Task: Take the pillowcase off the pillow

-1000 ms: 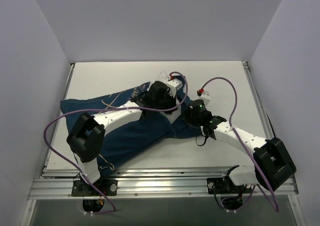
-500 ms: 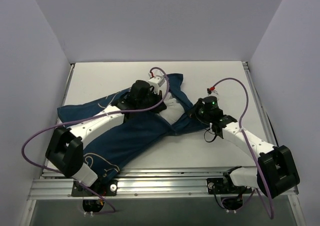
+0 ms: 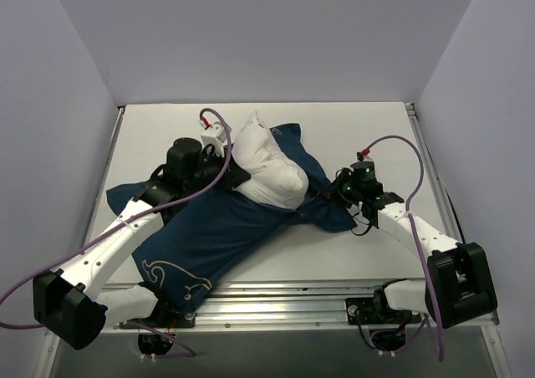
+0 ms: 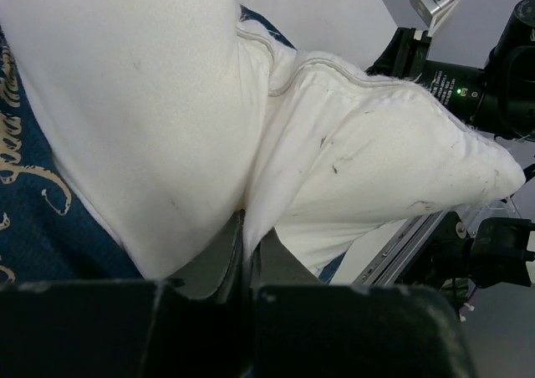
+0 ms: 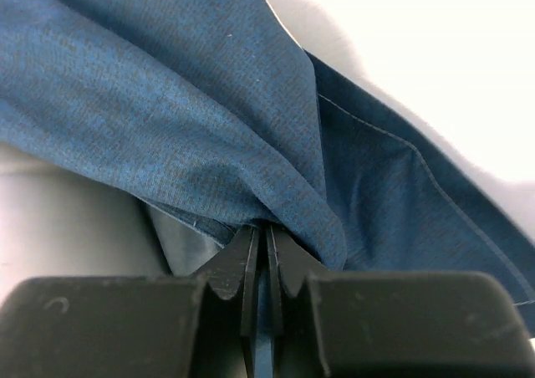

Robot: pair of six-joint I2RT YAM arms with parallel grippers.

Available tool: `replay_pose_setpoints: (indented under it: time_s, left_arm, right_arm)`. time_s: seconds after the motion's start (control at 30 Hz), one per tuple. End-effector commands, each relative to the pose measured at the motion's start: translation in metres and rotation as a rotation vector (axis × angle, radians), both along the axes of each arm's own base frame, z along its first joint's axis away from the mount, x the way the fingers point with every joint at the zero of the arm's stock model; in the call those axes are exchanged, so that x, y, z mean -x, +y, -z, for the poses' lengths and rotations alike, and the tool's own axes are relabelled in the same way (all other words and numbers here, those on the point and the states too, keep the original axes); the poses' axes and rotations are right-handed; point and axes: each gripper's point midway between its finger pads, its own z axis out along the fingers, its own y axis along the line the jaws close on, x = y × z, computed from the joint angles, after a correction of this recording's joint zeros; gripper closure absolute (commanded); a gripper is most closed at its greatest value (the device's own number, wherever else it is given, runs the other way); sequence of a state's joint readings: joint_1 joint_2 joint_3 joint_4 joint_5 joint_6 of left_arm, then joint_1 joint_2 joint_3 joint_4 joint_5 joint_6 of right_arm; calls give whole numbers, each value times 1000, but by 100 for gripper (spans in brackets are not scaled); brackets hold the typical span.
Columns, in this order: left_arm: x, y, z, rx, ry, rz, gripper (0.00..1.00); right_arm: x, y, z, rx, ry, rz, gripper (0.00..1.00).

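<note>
In the middle of the counter [image 3: 368,135] the pillowcase [image 3: 221,227] lies spread as a dark navy sheet, running from the near left toward the far right. A white line drawing shows at its near-left corner. The pillow [image 3: 269,167] sticks out of its far end as a plump white bulge. It is bare on top, with navy cloth under it and gathered along its right and far sides. Its far tip points up and away from the arms.

The left tool [image 4: 247,257] sits at the pillow's left side, its fingers pressed together on a fold of the white fabric. In the left wrist view the pillow fills most of the picture, creased where it is pinched. A seam runs along its upper edge and small dark specks dot the surface. A strip of pillowcase with pale script lettering shows at the left edge.

The right tool [image 5: 266,257] is just right of the pillow, at the right end of the pillowcase. Its fingers are clamped on a bunched ridge of the blue cloth, which fans out from the pinch. A hemmed edge crosses to the right over the pale counter.

A purple cable [image 3: 393,144] loops above each arm.
</note>
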State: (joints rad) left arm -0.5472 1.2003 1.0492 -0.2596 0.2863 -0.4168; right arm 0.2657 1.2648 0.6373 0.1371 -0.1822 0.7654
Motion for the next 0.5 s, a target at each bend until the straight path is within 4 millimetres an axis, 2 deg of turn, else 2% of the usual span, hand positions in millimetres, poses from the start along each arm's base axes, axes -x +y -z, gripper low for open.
replay_pose_setpoints:
  time_s: [0.0,0.07,0.1,0.13,0.17,0.2,0.23,0.27,0.3,0.33,0.37,0.4,0.43,0.47]
  left_arm:
    - [-7,59,-8,-63,-6,-192,98]
    - [-8,48,-19,-22,-32,-151,98]
    - [-9,41,-25,4,-41,-126,98]
    - [-13,31,-24,25,-26,-107,98]
    - [-18,21,-33,53,-62,-86,98]
    - [-22,1,-36,56,-72,-53,98]
    - [-26,-11,-45,59,-112,-34,98]
    - [-30,-22,-48,51,-131,-19,97]
    - [-35,-46,-52,41,-146,10,95]
    - [-38,-56,-57,33,-166,26,91]
    - [-41,-64,-60,30,-171,32,84]
    - [-50,-72,-69,35,-187,14,78]
    - [-48,-80,-73,41,-199,15,71]
    - [-50,-82,-77,48,-210,-1,61]
  right_arm:
    - [19,-118,43,399,135,298,100]
    - [11,-104,33,357,84,222,100]
    - [7,-84,27,294,56,144,100]
    - [4,-73,18,266,16,97,100]
    - [4,-63,10,236,-8,55,100]
    - [3,-49,-7,207,-58,13,100]
    - [5,-43,-15,199,-75,-4,97]
    - [6,-38,-25,193,-99,-16,94]
    - [7,-33,-43,183,-149,-30,85]
    - [9,-33,-55,189,-156,-34,80]
    - [10,-34,-65,201,-176,-40,76]
    - [12,-36,-82,206,-215,-35,67]
    - [13,-41,-96,230,-226,-20,62]
    - [14,-45,-105,252,-243,-24,50]
